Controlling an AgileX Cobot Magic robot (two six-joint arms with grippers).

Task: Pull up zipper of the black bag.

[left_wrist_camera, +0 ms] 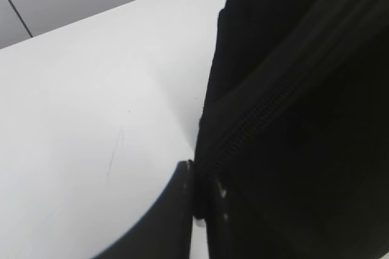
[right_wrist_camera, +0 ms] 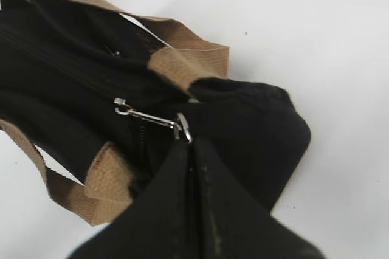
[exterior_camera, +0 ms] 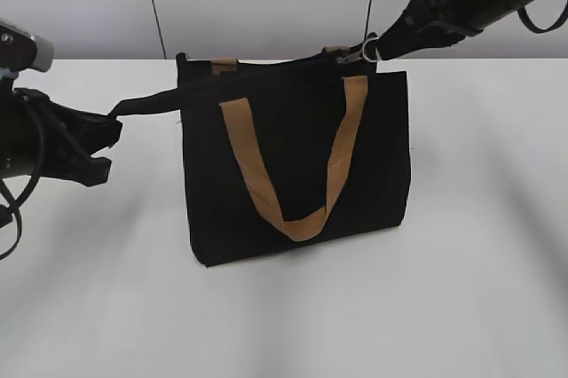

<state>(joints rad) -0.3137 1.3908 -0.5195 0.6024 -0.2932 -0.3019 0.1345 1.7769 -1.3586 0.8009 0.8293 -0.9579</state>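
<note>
Right end effector point(exterior_camera: 377, 48) pinching zipper point(right_wrist_camera: 155, 119); left end effector point(exterior_camera: 114, 121) pinching black bag point(exterior_camera: 293, 156) tail.

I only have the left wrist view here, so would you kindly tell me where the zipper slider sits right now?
Observer: The zipper sits at the bag's right top corner.
Operator: Thank you; is anything holding it?
Observer: The right gripper is shut on its ring.
Operator: And what is my left gripper holding?
Observer: The exterior view shows the left gripper pinching a black strip drawn out from the bag's left top corner.
</note>
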